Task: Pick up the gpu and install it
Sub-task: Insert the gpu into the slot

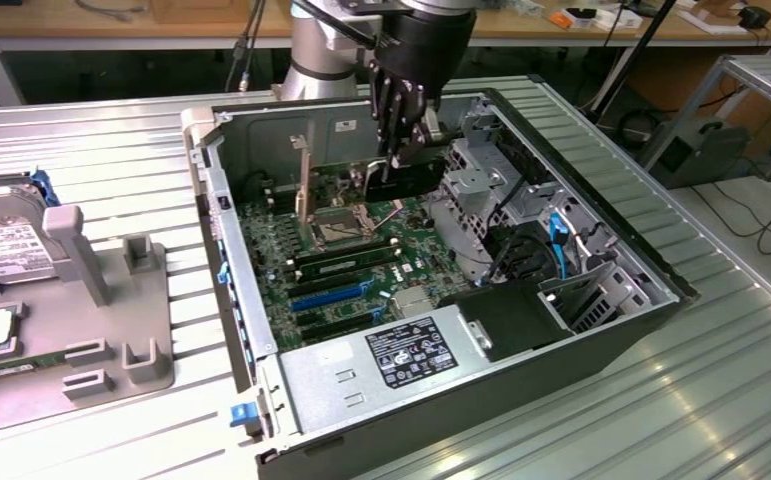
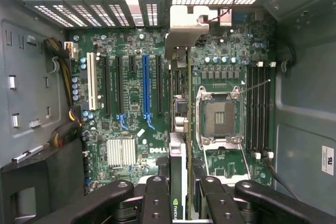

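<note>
Beside the blue expansion slot, the gpu hangs edge-on over the motherboard, clamped in the claw, just short of the open CPU socket. Lowered off-line, the card could miss its slot and strike neighbouring parts.

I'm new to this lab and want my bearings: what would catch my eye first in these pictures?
The open computer case lies on its side in the middle of the ribbed metal table, with its green motherboard bare. Above the board, the black claw grips the gpu edge-on. The card hangs over the strip between the blue slot and the bare CPU socket.
</note>
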